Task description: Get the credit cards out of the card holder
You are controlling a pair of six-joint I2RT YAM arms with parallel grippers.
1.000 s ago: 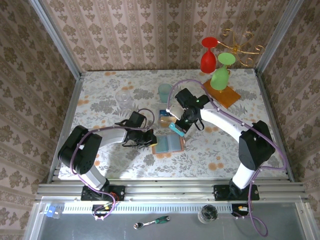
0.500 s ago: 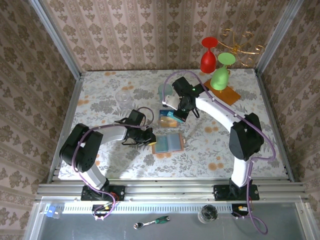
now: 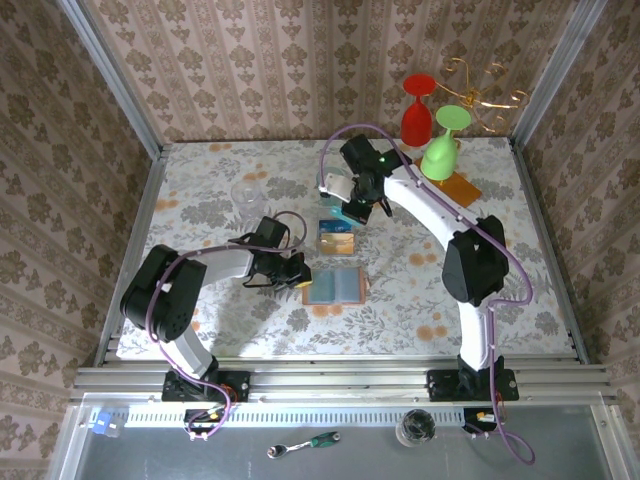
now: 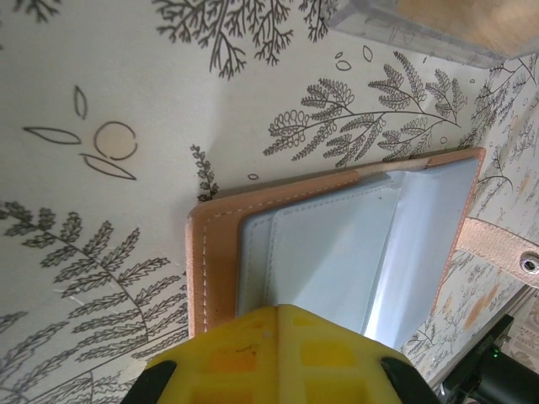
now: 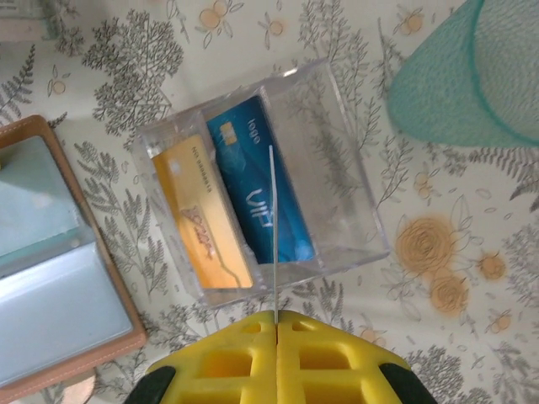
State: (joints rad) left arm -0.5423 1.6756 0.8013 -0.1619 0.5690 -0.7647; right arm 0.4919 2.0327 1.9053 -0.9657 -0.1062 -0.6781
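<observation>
My left claw (image 3: 297,272) clenched at 9 o'clock of the card holder (image 3: 335,287), my right claw (image 5: 275,316) gripping an edge-on credit card (image 5: 272,219) over the clear tray (image 5: 337,151).

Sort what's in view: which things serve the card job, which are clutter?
Job: wallet, orange card, blue card, clear tray holding them, third card edge-on in the right gripper.
Clutter: teal cup, clear glass, red goblet, green goblet, wooden slab, wrench.
</observation>
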